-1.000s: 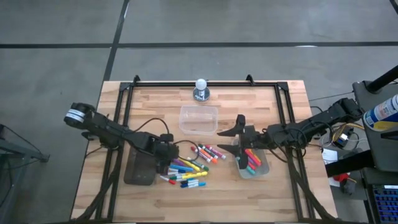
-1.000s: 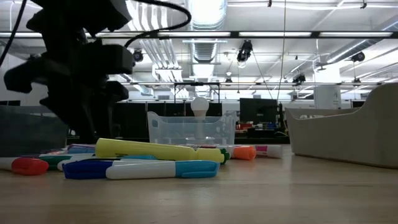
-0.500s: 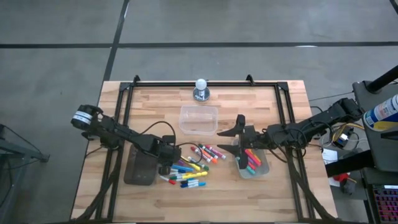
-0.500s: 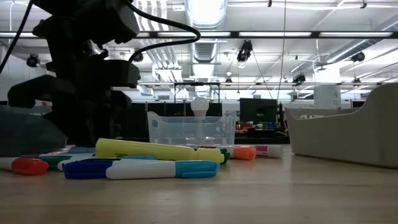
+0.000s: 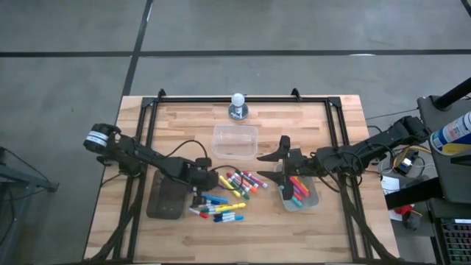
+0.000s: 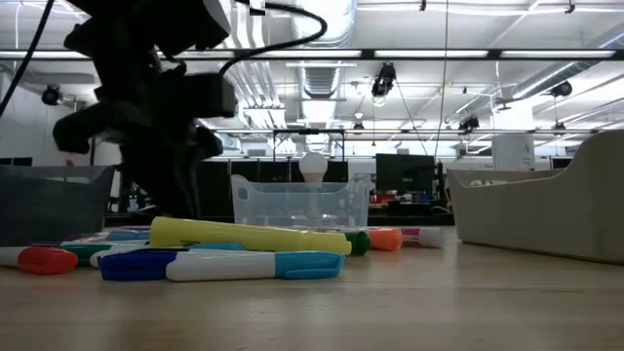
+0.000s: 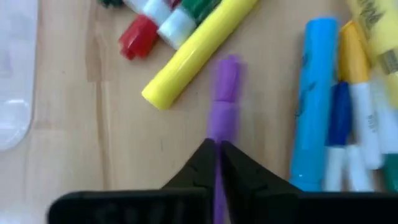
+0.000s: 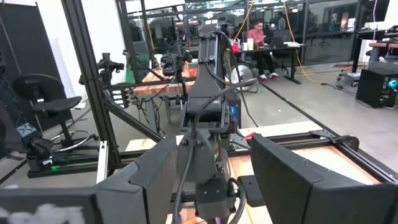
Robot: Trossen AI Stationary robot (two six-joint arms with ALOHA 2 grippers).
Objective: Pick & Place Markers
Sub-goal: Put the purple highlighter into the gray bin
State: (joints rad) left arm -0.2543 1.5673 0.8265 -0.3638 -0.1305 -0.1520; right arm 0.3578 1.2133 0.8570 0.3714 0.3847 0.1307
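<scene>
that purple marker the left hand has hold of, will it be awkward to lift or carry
Probably not. The purple marker looks short, straight and rigid, so it should stay stiff in the left hand, whose fingers pinch it around the middle. Its round smooth body suggests it may slip, or roll if dropped near the yellow marker.

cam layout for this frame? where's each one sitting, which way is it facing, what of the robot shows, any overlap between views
High: overhead, straight down; table, both arms, markers.
Low: table-top height, level across into the room; left arm's dark bulk, blue-and-white marker nearest.
Left wrist: looks down on the pile; left gripper shut on a purple marker.
Right wrist: faces across the table; open right gripper, left arm beyond.
Shared: yellow marker and clear tub show in high and low views.
</scene>
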